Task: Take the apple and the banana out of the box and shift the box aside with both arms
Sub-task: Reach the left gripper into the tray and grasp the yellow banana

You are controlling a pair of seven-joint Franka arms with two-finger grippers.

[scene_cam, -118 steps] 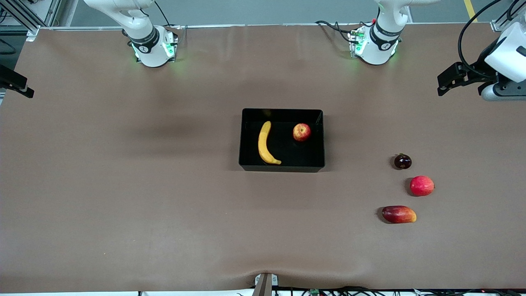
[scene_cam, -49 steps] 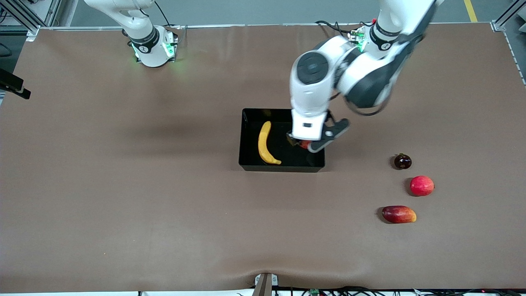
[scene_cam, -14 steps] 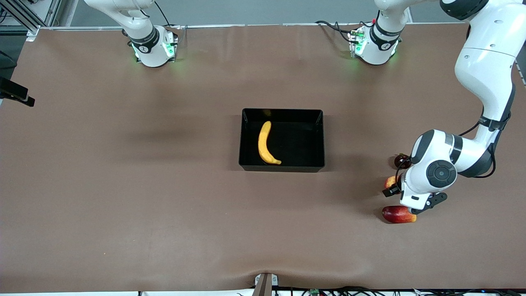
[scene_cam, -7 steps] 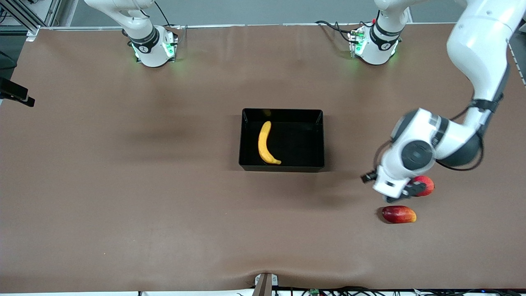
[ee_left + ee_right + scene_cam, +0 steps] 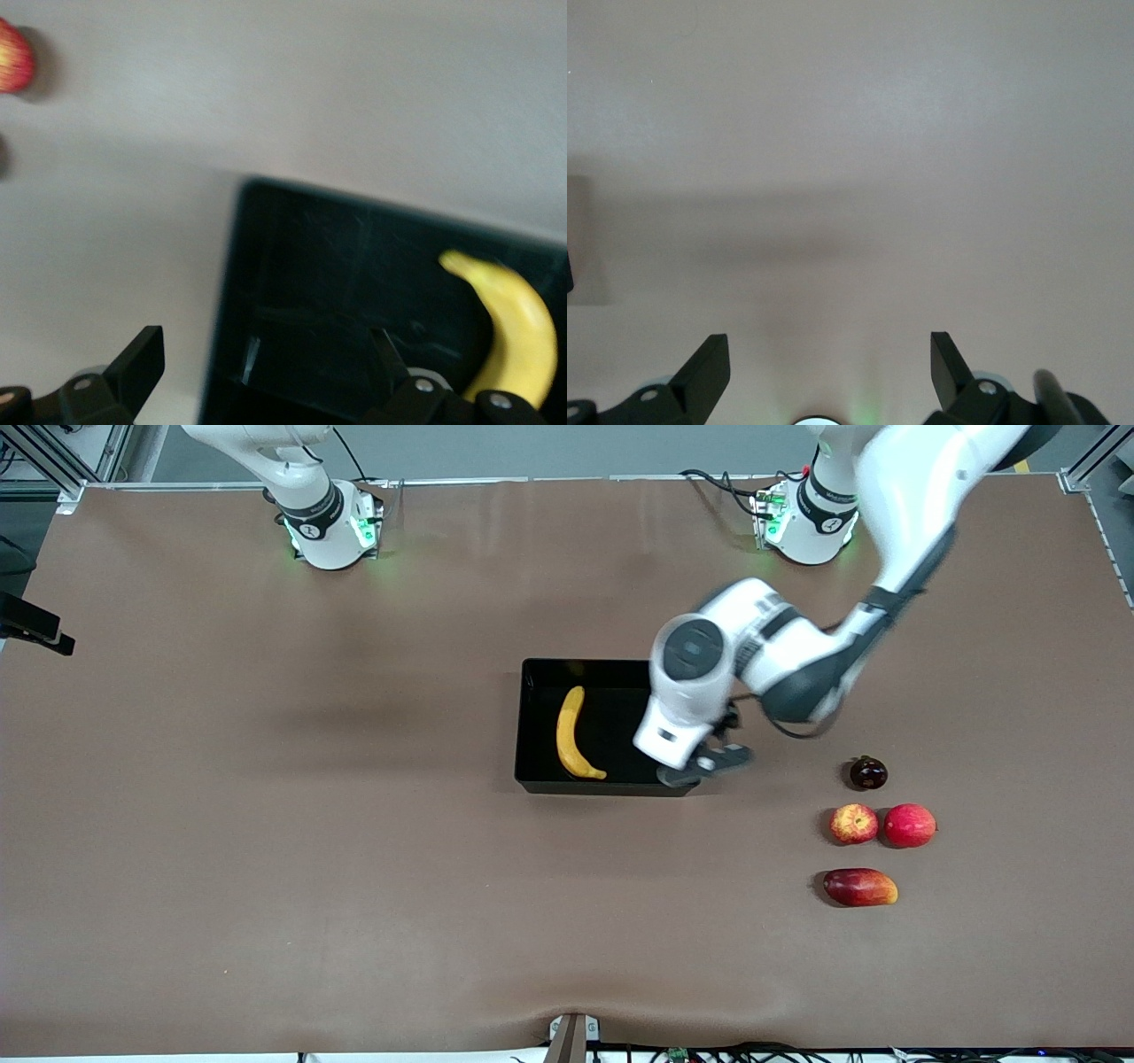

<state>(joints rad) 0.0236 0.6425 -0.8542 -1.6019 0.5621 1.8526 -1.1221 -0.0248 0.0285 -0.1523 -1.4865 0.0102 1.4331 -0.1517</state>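
The black box (image 5: 532, 779) sits mid-table with the yellow banana (image 5: 571, 735) lying in it. The banana (image 5: 516, 336) also shows in the left wrist view. The apple (image 5: 853, 824), red with yellow blotches, rests on the table toward the left arm's end, touching or nearly touching an evenly red fruit. My left gripper (image 5: 700, 769) hangs open and empty over the box's end wall toward the left arm's end. In the left wrist view, the left gripper (image 5: 266, 359) has one finger over the box (image 5: 232, 292) and the other over the table, and the apple (image 5: 11, 55) shows at the edge. My right gripper (image 5: 828, 359) waits open over bare table.
Toward the left arm's end lie an evenly red round fruit (image 5: 910, 825), a red-and-yellow mango (image 5: 859, 887) nearer the camera, and a small dark fruit (image 5: 868, 773) farther from it. The brown mat (image 5: 310, 824) covers the table.
The left arm has swung from above the loose fruits back to the box. The apple, in the box earlier, now lies on the table beside the red fruit. The right arm has barely moved.
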